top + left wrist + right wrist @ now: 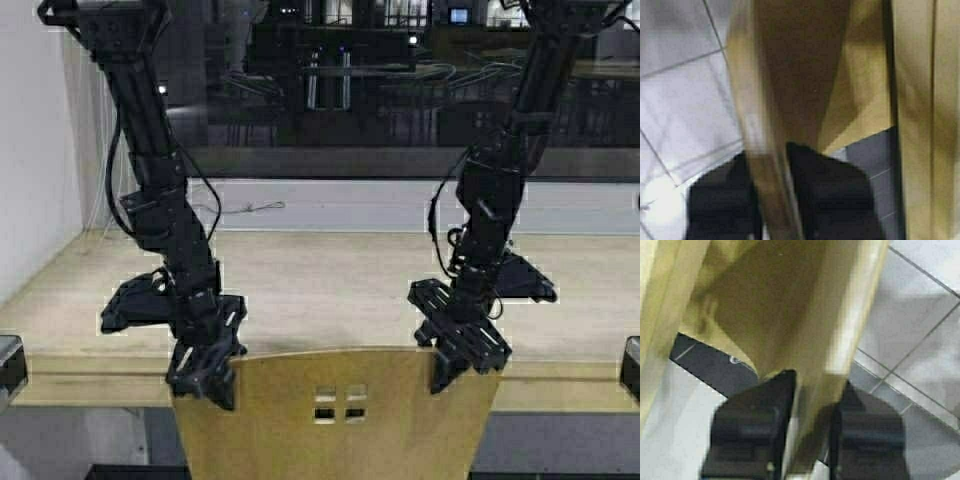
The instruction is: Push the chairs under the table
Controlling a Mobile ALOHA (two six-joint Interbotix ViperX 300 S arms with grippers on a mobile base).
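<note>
The high and wrist views show each hand (772,200) (807,440) clamping the chair (335,415) backrest.

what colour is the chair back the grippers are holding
Mustard yellow, with four small square cutouts; the chair back shows best in the high view.

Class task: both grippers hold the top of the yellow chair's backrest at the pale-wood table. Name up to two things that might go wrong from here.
1. The left gripper and right gripper clamp only the thin top edge of the chair, at its corners; an uneven push might twist it or let the fingers slip off.
2. The backrest stands higher than the table edge, so pushing too far might jam it against that edge.
</note>
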